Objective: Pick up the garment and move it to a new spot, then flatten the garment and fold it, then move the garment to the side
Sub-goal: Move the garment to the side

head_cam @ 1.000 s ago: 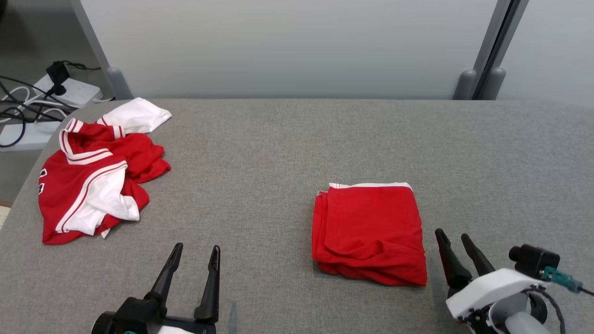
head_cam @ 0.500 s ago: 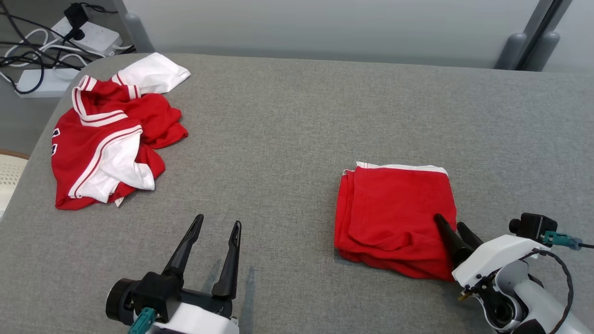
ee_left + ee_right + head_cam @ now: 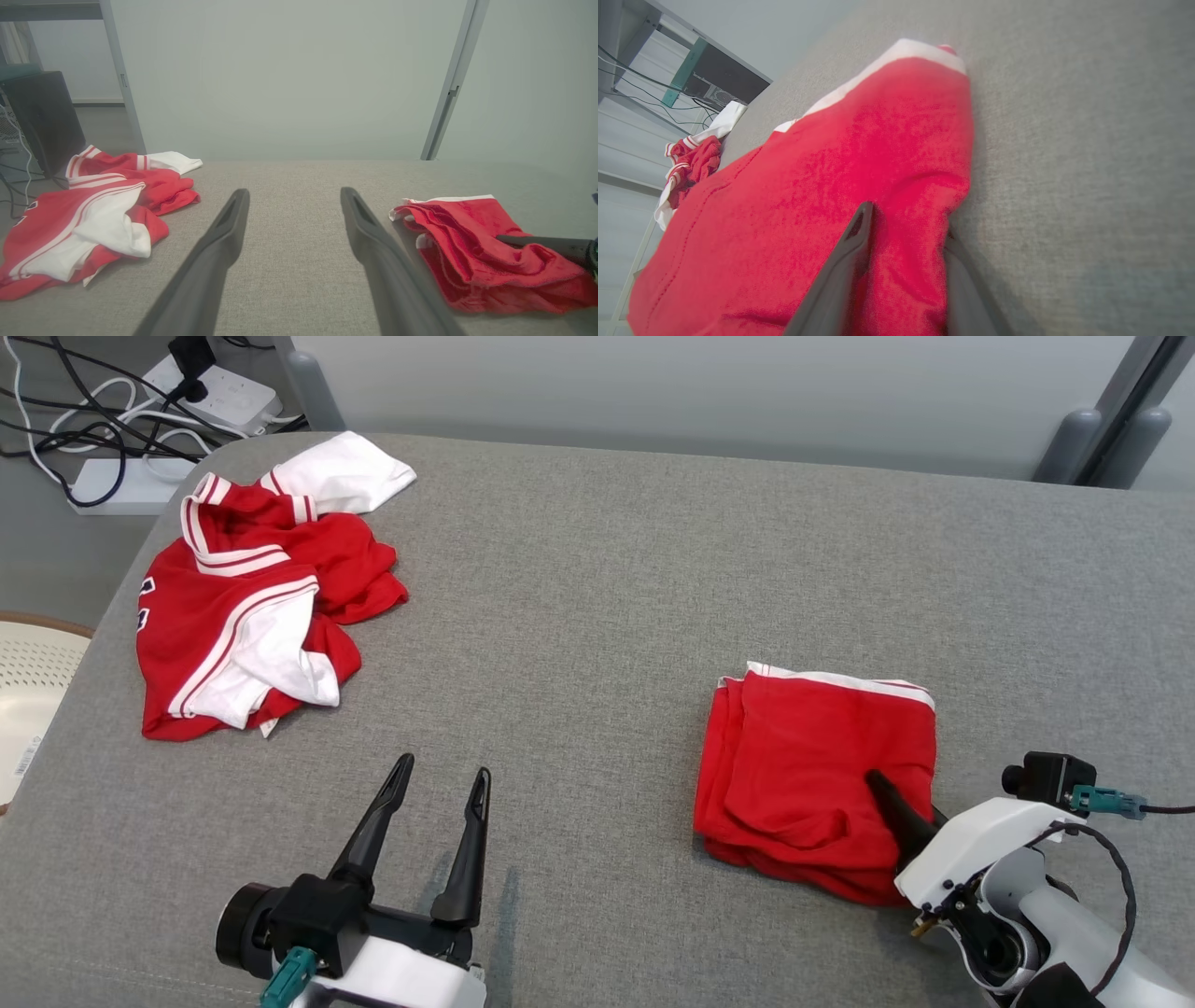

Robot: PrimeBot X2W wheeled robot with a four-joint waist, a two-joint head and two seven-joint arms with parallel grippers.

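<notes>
At 4 o'clock on the desk [image 3: 597, 569], right jaws straddle the folded red garment [image 3: 812, 747] at its edge; pinching or not, cannot tell. Left jaws spread at 7 o'clock.

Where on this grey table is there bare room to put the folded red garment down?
Widest free patch: the table middle, between the crumpled jersey far left and the folded garment near right. Also bare: the far strip behind the folded garment. Crowded: the jersey's far-left corner and the near edge by the left gripper.
</notes>
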